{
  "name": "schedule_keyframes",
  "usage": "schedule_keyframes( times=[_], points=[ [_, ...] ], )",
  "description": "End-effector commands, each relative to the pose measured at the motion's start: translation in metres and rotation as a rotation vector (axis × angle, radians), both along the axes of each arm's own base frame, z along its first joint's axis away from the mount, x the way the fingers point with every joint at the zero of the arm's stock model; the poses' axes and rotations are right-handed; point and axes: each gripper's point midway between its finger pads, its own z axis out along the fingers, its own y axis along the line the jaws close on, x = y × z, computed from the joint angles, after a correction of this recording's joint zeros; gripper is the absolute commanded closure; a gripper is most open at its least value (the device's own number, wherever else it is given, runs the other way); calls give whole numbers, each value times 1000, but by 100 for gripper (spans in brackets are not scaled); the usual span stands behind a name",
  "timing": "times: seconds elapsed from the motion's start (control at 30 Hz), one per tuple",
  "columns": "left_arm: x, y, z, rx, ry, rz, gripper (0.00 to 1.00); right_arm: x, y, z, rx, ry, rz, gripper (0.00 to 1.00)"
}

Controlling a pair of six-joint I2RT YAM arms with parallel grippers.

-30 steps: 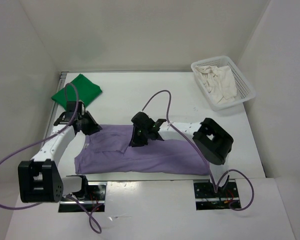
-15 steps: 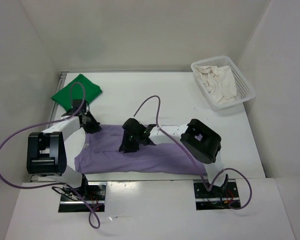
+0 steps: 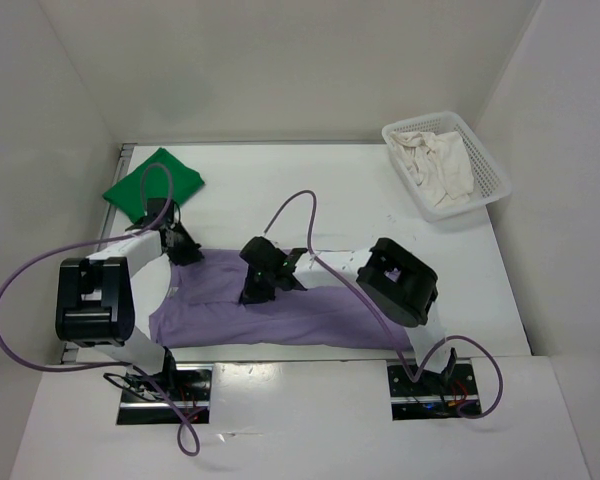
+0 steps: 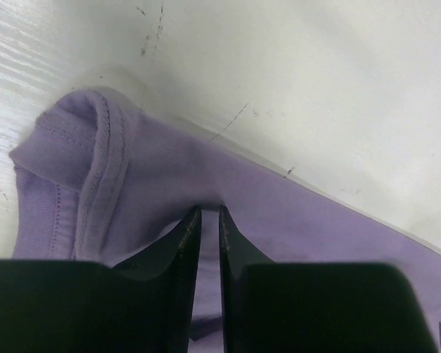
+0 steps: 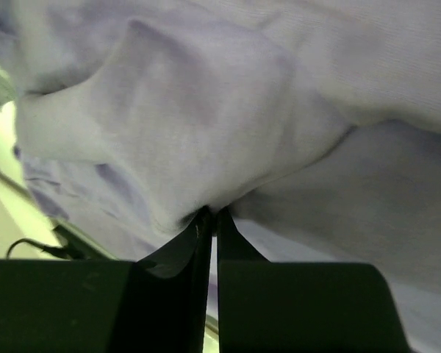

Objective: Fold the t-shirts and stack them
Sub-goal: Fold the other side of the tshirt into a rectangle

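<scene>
On the white table [image 3: 280, 190], left gripper [image 4: 206, 212] and right gripper [image 5: 210, 215] are both pinched tight on the soft lavender-purple cloth t-shirt [image 3: 310, 315]

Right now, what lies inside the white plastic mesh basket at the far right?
The white plastic mesh basket holds a crumpled cream off-white cloth shirt; it covers the floor and anything beneath.

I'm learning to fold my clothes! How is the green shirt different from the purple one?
The green shirt is folded into a small square at the far left of the table; the purple shirt lies spread out long, nearer the arms. No gripper holds the green shirt, while the left gripper and the right gripper each pinch the purple shirt. Both are soft cloth lying on the white table.
</scene>
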Motion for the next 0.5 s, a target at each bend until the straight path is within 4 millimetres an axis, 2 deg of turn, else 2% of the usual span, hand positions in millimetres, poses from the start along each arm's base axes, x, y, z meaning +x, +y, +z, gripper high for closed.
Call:
schedule_keyframes(
  times=[0.0, 0.1, 0.13, 0.27, 0.37, 0.47],
  points=[
    [23, 6, 14, 12, -62, 25, 78, 6, -3, 20, -28, -64, -9, 95],
    [25, 6, 10, 11, -53, 25, 78, -2, -22, 22, -73, -73, 12, 92],
    [31, 7, 13, 16, -61, 17, 78, -5, -27, 29, -73, -73, 12, 90],
    [37, 9, 5, 24, -48, 22, 78, -18, -51, 17, -143, -61, 53, 90],
    [35, 11, -4, 36, -22, 19, 78, -22, -59, 16, -164, -59, 69, 95],
    [38, 11, -1, 36, -31, 19, 79, -19, -53, 20, -132, -80, 67, 95]
  ],
)
